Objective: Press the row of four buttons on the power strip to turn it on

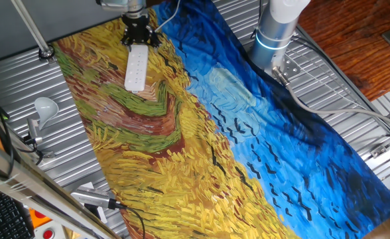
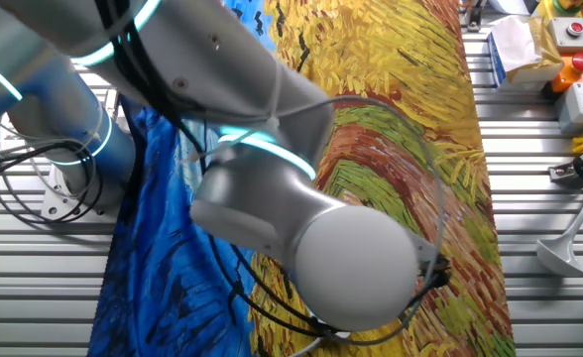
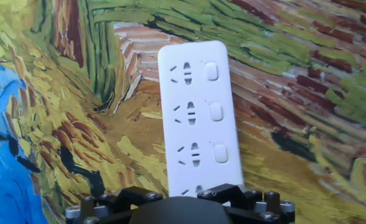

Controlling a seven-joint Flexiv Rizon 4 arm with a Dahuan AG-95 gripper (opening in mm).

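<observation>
Robotics lab: ribbed aluminium desk, painting-print cloth over it, bolted robot arm base, emergency-stop button boxes, loose cables.

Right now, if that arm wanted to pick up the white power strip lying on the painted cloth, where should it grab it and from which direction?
Probably from straight above, closing across the narrow width of the power strip near its middle. It lies flat on the cloth, long and slim, with straight parallel side edges that suit two fingers. The tool already sits over one end, so it would shift along the strip first.

Slatted table, painted cloth, power strip
</observation>
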